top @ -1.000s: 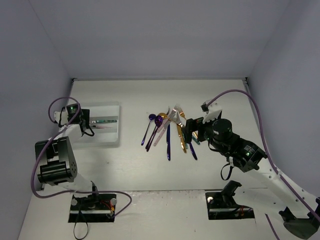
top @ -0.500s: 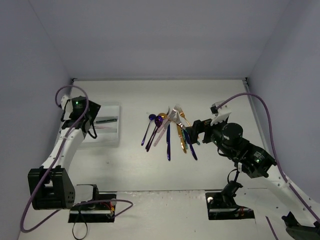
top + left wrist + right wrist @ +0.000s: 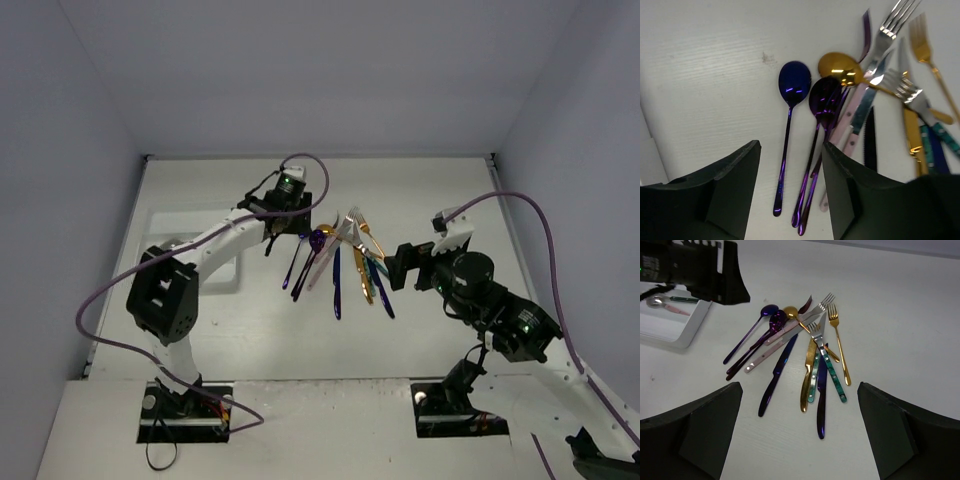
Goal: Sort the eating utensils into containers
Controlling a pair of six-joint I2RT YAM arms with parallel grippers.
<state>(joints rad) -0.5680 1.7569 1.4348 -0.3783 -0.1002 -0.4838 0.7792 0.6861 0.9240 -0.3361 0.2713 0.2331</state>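
The left pincer (image 3: pixel 790 150) is hovering partly open and empty over the handle of a dark blue spoon (image 3: pixel 794 82). That spoon is lying just beside a purple spoon (image 3: pixel 824 97) at the left edge of the heap of utensils (image 3: pixel 345 262) on the table (image 3: pixel 450 190). The right pincer (image 3: pixel 800 390) is hanging wide apart, holding nothing, near the heap's other side. A silver spoon (image 3: pixel 655 301) is lying in the white tray (image 3: pixel 690 330), well apart from the heap.
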